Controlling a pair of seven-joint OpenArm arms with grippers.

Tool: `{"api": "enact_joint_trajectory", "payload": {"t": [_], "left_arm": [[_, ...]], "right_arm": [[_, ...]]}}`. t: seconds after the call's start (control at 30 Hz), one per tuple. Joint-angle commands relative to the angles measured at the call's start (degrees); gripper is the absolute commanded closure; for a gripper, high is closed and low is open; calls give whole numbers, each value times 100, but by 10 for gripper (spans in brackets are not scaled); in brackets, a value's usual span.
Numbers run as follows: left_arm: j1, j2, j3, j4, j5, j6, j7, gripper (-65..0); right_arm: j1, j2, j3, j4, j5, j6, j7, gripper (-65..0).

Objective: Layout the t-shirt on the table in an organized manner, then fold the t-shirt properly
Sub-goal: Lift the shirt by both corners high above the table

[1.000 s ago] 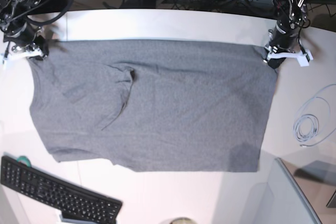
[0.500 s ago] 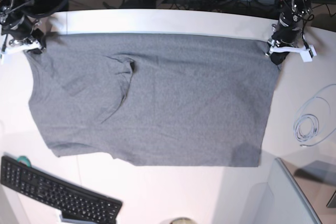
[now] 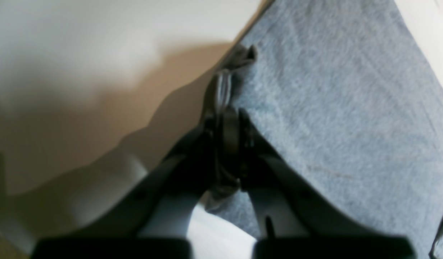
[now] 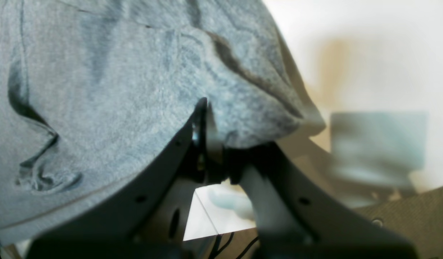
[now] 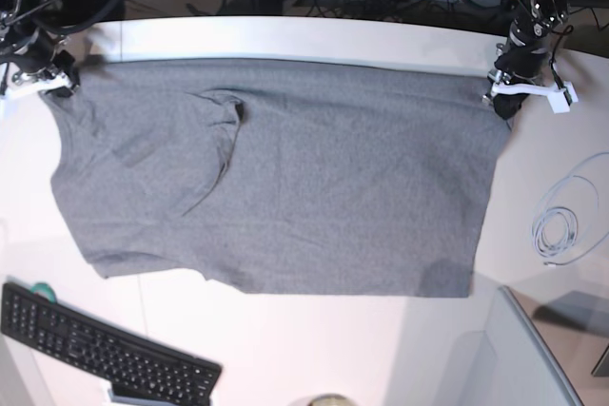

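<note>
Jaws on both arms are clamped tight on cloth: left gripper (image 5: pixel 501 94) pinches one far corner of the t-shirt (image 5: pixel 285 178), right gripper (image 5: pixel 52 78) pinches the other far corner. Left wrist view shows a bunched wad of hem squeezed between the pads; right wrist view shows fabric draped over the pinch.

T-shirt lies spread on the surface (image 5: pixel 285 349), stretched between the two jaws along the far edge, the rest trailing toward the near side.

Risks, as I judge them:
- Far edge sits close to the surface's back rim; more pull that way and the hem goes off the edge.
- Uneven tension between the jaws would skew the shirt.
- A folded-under wrinkle nearer the right jaws won't flatten by pulling alone; it may get locked into the fold.
- Thin pinch could slip.

Around: black keyboard (image 5: pixel 105 349) on the near side, below the right jaws, close to the shirt's near edge. Coiled cable (image 5: pixel 557 230) near-side of the left jaws, clear of the cloth.
</note>
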Motion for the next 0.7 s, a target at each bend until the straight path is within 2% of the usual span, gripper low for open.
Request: {"api": "enact_joint_trajectory", "payload": {"t": [0.0, 0.2, 0.33, 0.43, 0.53, 0.67], "left_arm": [[39, -77, -26, 76, -52, -7, -138, 0], [-163, -94, -26, 402, -52, 1, 301, 0], [-752, -191, -26, 850, 36, 19, 925, 0], [-1473, -226, -26, 1034, 607, 256, 1383, 0], [-2229, -244, 176, 955, 1161, 256, 1664, 0], [-3310, -279, 871, 533, 2014, 256, 1690, 0]], "right_arm": [[-6, 65, 31, 186, 59, 22, 123, 0], [275, 100, -30, 494, 59, 5, 70, 0], [978, 381, -30, 485, 24, -13, -483, 0], [1594, 531, -39, 476, 6, -13, -738, 0], [2130, 768, -241, 414, 6, -48, -818, 0], [2842, 1172, -866, -139, 33, -479, -747, 0]]}}
